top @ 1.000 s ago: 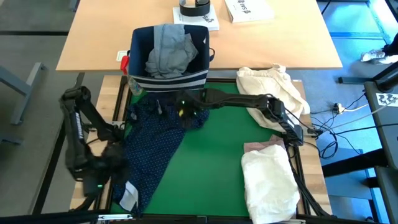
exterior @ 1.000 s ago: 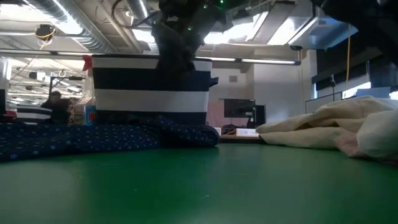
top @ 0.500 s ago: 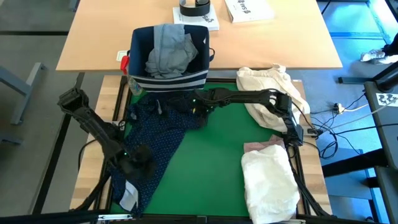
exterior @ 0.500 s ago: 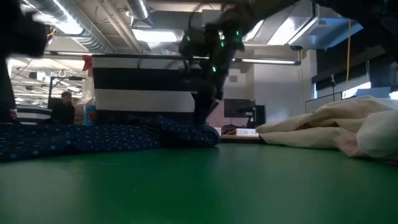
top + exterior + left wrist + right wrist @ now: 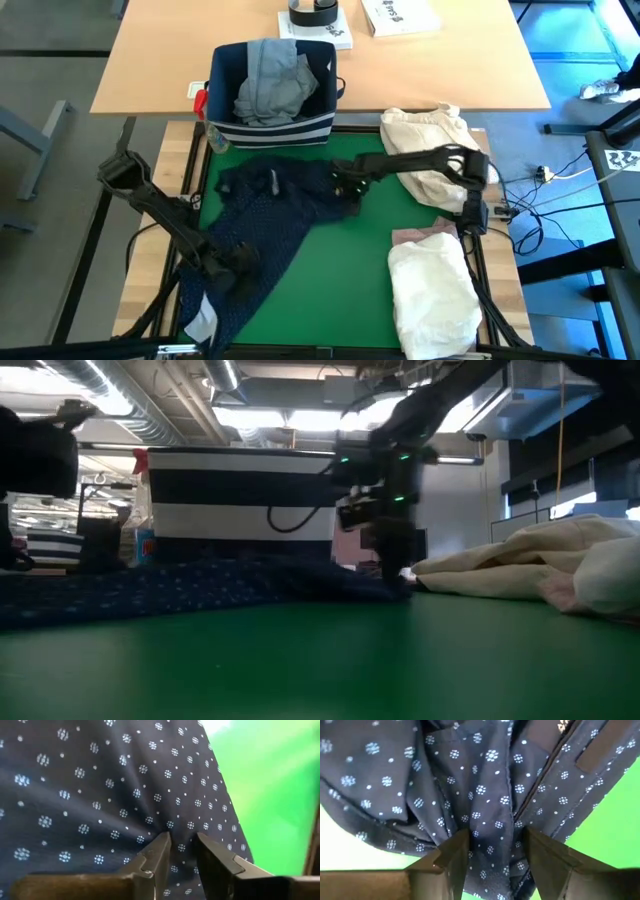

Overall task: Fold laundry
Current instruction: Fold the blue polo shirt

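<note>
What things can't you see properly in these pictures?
- Navy dotted shirt: both wrist views crop it, so its whole shape shows only from above.
- White shirt: the high view's bottom edge cuts it off.
- Grey jeans: bunched inside the striped bin, lower part hidden.
- Left gripper: whether its fingers have pinched the cloth yet.

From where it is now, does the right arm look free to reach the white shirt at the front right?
Probably not yet: the right gripper is part open, down in the navy dotted shirt. The white shirt lies uncovered near that arm's base, so once it lifts clear the way looks free.
</note>
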